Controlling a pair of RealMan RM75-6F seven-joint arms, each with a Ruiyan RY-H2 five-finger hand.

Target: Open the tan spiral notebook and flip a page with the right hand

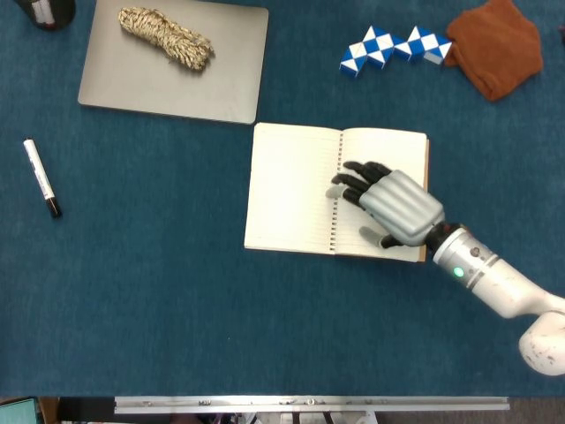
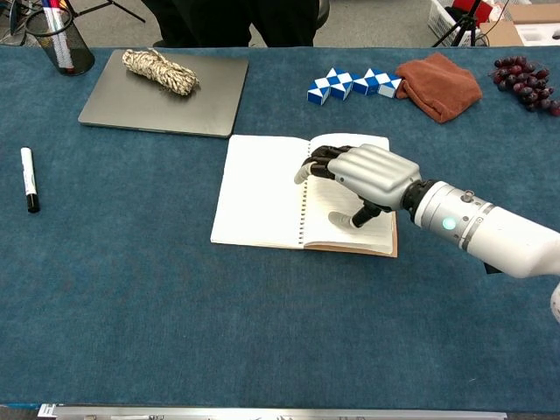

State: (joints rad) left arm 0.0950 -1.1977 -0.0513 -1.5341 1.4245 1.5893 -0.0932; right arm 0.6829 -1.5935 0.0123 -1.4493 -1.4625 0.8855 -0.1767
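The right hand (image 1: 393,205) is laid on the notebook (image 1: 291,190), fingers (image 1: 351,181) curled onto a lifting page. If dragged roughly, the page could be torn.

One notebook (image 1: 291,187), one marker (image 1: 41,177), perhaps one laptop (image 1: 173,60).

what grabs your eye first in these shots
The open tan spiral notebook at mid-table, with the right hand spread over its right page, fingertips near the spiral. Behind it lie a blue-and-white puzzle and a rust cloth.
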